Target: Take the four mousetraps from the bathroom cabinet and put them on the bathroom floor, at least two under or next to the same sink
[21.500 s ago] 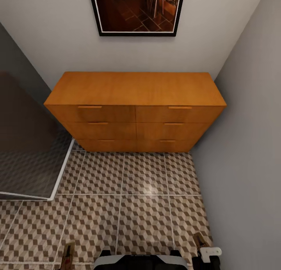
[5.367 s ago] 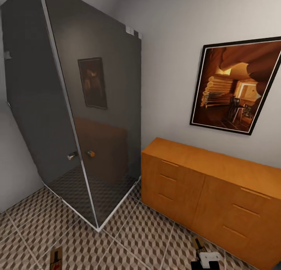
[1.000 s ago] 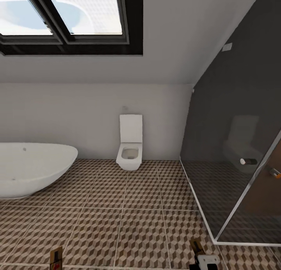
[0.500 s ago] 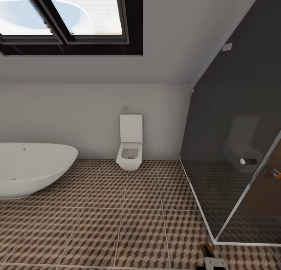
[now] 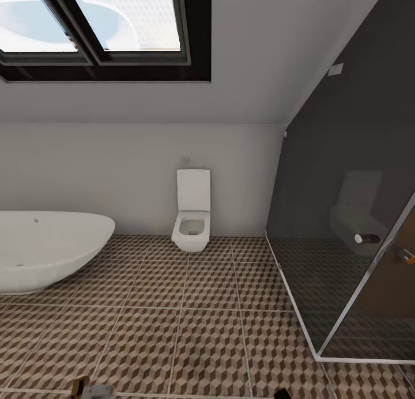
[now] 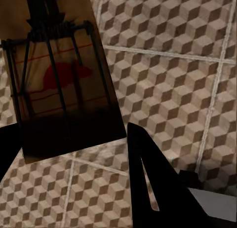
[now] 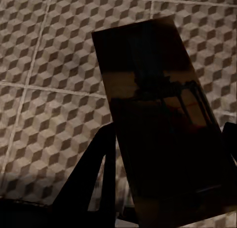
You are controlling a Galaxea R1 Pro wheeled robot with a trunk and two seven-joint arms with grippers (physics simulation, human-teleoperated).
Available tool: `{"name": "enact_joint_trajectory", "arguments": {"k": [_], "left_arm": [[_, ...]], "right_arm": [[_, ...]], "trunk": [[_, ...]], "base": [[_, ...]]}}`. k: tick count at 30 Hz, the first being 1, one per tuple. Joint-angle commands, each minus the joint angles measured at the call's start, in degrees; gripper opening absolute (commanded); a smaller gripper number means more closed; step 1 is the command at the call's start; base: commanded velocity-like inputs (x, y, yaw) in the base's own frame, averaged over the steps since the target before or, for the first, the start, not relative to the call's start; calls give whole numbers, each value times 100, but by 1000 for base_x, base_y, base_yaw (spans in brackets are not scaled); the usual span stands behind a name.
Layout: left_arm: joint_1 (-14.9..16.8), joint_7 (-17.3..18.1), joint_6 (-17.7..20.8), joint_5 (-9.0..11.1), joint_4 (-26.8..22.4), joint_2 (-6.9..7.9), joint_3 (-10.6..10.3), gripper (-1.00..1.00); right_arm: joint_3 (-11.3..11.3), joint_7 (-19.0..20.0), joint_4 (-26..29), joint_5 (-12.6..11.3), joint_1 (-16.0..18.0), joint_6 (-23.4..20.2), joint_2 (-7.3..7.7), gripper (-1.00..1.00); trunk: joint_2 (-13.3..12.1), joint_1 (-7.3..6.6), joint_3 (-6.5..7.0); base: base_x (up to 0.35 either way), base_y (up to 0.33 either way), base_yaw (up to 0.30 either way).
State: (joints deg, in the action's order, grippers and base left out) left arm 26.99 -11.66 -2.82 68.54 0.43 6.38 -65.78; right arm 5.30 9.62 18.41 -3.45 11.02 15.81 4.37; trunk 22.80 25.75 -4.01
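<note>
Each arm carries a mousetrap: the left gripper pinches one mousetrap, the right gripper another, both hanging over the bathroom floor. This looks like the carrying step; the toilet stands at 12 o'clock, the bathtub at 9. Next, find the sink and lower both beside it.

Bathroom floor: tiles with printed cube pattern, slight sheen, pale grout lines. Bathtub and toilet: smooth glossy white, ceramic look. Shower screen: dark glossy glass, reflective, pale metal-looking edge. Mousetrap: matt tan wood, black wire spring, red spot. Wall: matt pale.
</note>
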Motion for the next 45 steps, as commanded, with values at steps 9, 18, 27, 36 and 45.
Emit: {"name": "enact_joint_trajectory", "arguments": {"k": [9, 18, 27, 36, 45], "left_arm": [[4, 971, -1891, 21, 31, 72, -84, -100], [-36, 1007, -1984, 31, 106, 66, -84, -100], [-44, 1003, -1976, 36, 141, 59, -84, -100], [-44, 999, -1968, 37, 142, 63, -84, -100], [-44, 999, -1968, 37, 142, 58, -84, -100]], "right_arm": [[-364, -936, 878, -137, 6, 182, -223, -100], [-355, -884, 844, -130, 6, 236, -221, -100], [-355, -883, 738, -130, 6, 238, -233, -100], [-355, -883, 682, -130, 5, 238, -227, -100], [-356, -883, 619, -130, 6, 247, -226, -100]], "trunk": [[12, 3, -13], [12, 3, -13], [12, 3, -13], [12, 3, -13], [12, 3, -13]], "base": [[0, 0, 0], [0, 0, 0], [0, 0, 0], [0, 0, 0], [0, 0, 0]]}}
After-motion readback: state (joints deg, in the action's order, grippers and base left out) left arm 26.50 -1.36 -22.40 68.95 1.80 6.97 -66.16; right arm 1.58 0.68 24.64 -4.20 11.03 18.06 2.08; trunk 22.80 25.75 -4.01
